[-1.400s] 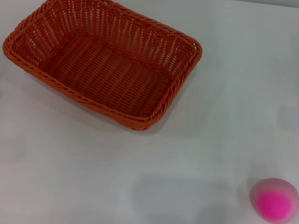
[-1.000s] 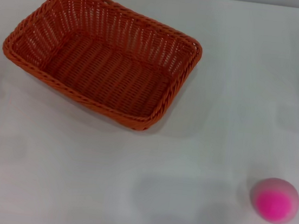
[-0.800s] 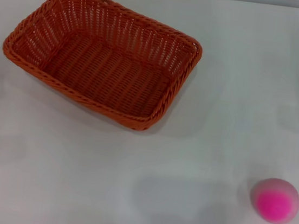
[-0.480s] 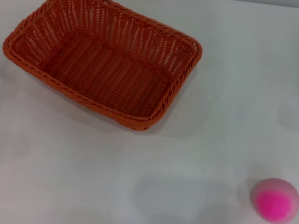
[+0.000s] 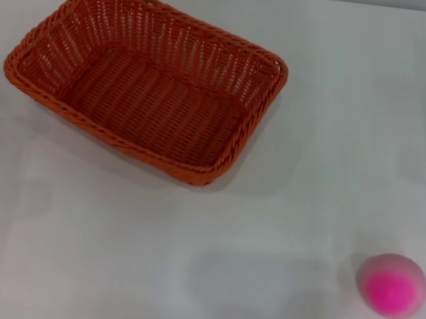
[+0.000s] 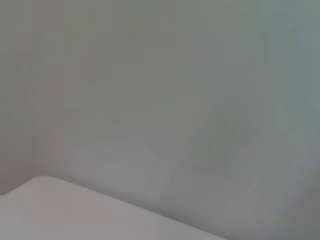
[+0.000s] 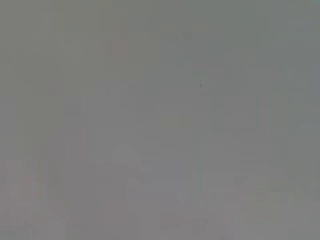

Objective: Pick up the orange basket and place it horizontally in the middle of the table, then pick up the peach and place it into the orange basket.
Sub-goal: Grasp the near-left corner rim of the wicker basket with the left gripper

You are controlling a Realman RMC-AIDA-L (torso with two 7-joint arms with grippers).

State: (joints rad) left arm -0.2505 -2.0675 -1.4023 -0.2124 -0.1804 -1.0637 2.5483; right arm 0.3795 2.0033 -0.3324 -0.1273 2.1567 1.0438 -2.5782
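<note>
- We find the orange basket (image 5: pixel 146 81) sitting upright on the white surface (image 5: pixel 184 265), in the far-left part of the head view; its long axis runs askew to the surface's far edge, its right end angled toward the near side; its mouth faces up and nothing lies inside.
- The basket's far-left corner lies near the far edge of the surface; a grey strip shows beyond that edge.
- The peach (image 5: pixel 392 285) rests on the surface at the near right, well apart from the basket, its magenta patch facing the head camera; it sits close to the right border of the view.
- Between basket and peach we see only bare white surface; nothing stands between the two.
- Neither the left pincer nor the right pincer appears in any view; we cannot tell whether either is released or clenched.
- The left wrist view shows a pale slab (image 6: pixel 75 215) before a plain grey background; the right wrist view shows flat grey only.
- We read no brand, label or writing anywhere.
</note>
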